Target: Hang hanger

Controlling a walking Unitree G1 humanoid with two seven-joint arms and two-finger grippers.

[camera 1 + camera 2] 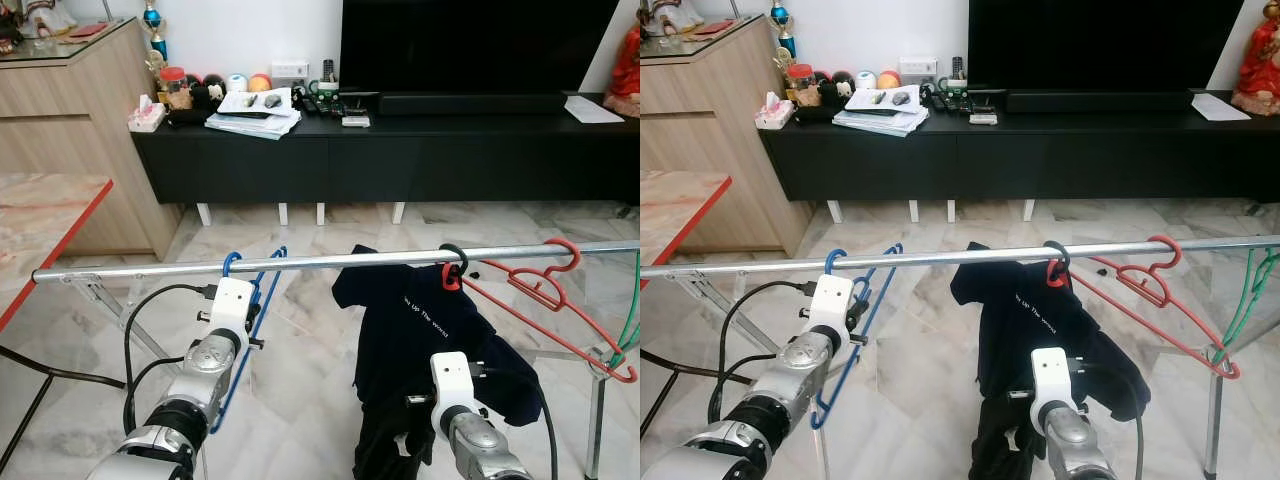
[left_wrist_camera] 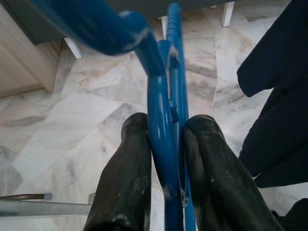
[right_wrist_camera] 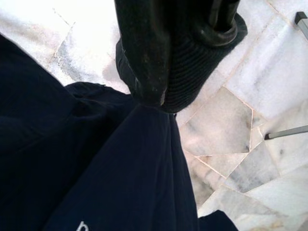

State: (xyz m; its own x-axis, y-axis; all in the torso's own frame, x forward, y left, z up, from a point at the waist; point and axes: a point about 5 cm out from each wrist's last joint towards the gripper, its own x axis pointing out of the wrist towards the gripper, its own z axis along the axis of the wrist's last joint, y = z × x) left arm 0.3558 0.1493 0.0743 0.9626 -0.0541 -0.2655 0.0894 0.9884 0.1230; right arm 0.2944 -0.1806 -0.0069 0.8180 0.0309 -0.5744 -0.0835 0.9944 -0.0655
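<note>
While left end effector (image 2: 166, 159) clamps one blue hanger (image 1: 262, 290) on rail (image 1: 150, 268), right end effector (image 3: 166, 72) pinches one dark shirt (image 1: 420, 330); one red hanger (image 1: 540, 300).

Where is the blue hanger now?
The blue hanger hangs by its hook on the metal rail, on the robot's left, clamped by the left end effector, beside the dark shirt.
</note>
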